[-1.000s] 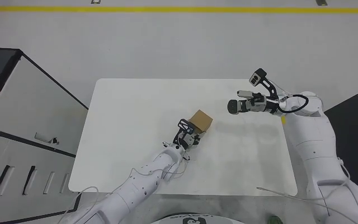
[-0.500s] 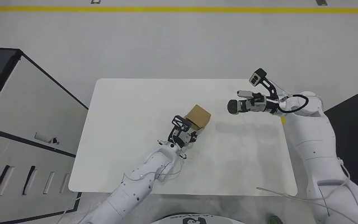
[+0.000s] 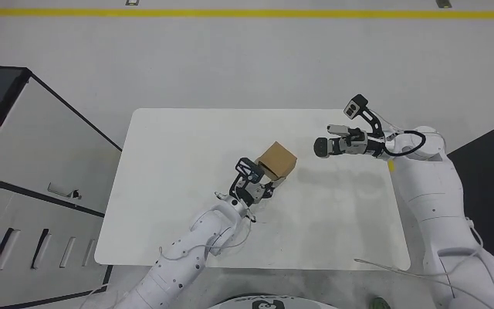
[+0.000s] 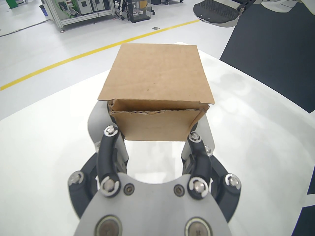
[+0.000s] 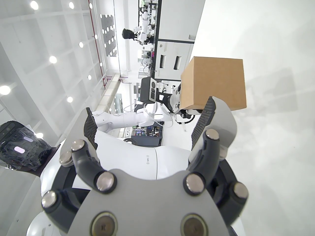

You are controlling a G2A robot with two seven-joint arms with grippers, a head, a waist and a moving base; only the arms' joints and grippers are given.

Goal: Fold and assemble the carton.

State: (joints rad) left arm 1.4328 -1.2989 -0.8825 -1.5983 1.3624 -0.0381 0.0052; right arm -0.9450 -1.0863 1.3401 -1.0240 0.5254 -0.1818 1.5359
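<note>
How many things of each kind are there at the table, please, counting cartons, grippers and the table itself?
Cartons: 1, the brown carton, clamped by the left gripper.
Grippers: 2, the left gripper and the right gripper, which is open and apart from the carton.
Tables: 1, the white table.
Total: 4.

White table [image 3: 154, 154], pale floor [image 3: 231, 62], yellow line [image 3: 309, 12], grey cabinet [image 3: 46, 147]

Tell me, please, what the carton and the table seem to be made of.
The carton looks like brown corrugated cardboard, matte; wavy fluting shows along its ragged cut edge. The table has a smooth white top with a faint sheen, perhaps laminate or painted board; the look leaves that open.
</note>
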